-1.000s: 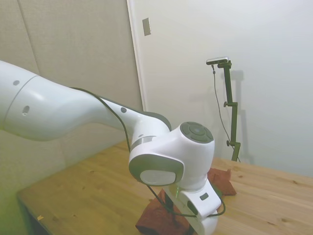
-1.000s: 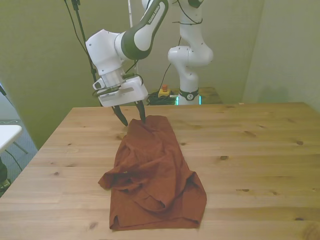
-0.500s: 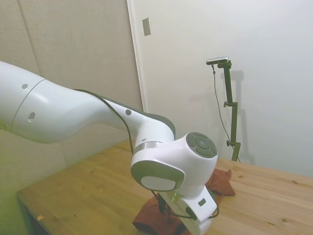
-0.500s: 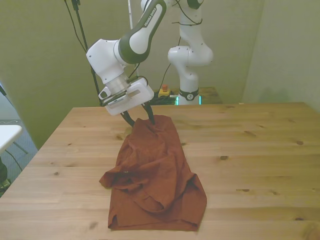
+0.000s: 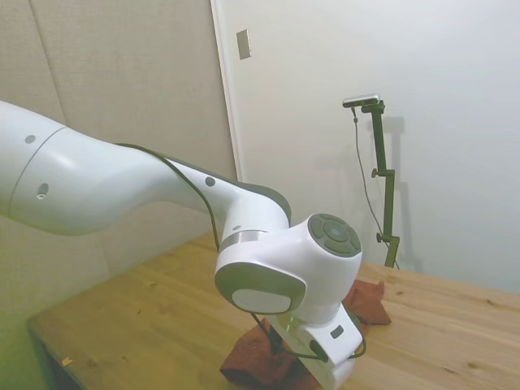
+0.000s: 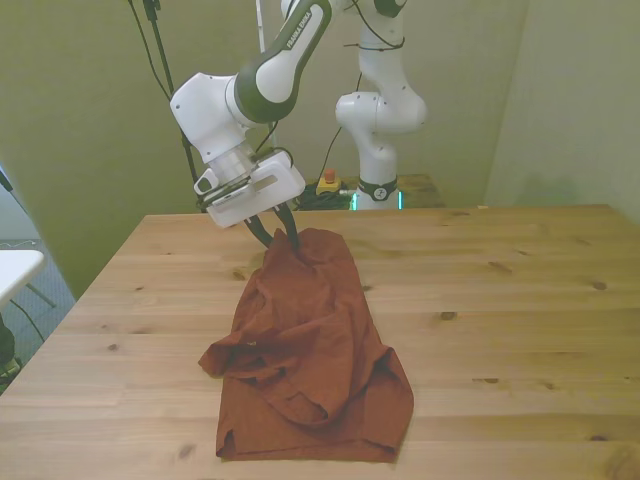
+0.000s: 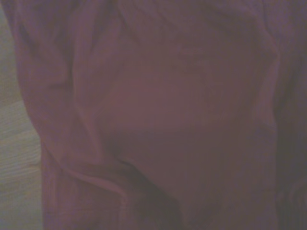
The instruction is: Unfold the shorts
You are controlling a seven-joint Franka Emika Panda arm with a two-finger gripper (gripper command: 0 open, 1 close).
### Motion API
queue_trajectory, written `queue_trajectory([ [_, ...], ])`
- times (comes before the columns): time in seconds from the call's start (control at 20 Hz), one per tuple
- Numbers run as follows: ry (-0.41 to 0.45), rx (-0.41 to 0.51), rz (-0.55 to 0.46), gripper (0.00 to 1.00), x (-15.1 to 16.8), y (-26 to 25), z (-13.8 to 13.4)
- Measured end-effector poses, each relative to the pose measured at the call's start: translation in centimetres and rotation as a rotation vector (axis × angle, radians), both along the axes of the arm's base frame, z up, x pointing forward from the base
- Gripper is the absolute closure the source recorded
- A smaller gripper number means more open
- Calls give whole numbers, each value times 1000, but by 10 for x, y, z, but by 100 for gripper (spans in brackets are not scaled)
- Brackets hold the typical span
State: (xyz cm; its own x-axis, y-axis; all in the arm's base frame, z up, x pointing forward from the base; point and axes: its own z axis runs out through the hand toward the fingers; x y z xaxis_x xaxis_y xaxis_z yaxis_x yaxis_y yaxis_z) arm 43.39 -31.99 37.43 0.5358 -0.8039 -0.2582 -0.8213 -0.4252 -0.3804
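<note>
At the far edge of the shorts [image 6: 310, 345], fabric was pinched between nearly closed fingers [image 6: 292, 238] of the gripper [image 6: 279, 238], probably so the folded layer could be drawn open across the table [image 6: 520, 300].

A wooden plank table [image 6: 520, 300] with dark knots fills the room's middle. In the front view, olive-green walls [image 6: 80, 120] stand behind it, meeting at a corner at 1 o'clock. In the side view, a beige panelled wall [image 5: 122, 81] joins a plain white wall [image 5: 455, 122] at a white strip, with a small grey plate [image 5: 243, 44] at 11 o'clock
</note>
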Motion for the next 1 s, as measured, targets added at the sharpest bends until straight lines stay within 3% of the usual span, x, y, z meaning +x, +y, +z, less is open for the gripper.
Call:
queue_trajectory([
  [0.4,-40,-15,72,100,15,32,30],
  [0.65,-59,-25,157,100,44,91,54],
  [0.95,-42,-80,309,100,68,168,61],
  [1.0,-39,-97,342,0,69,181,61],
])
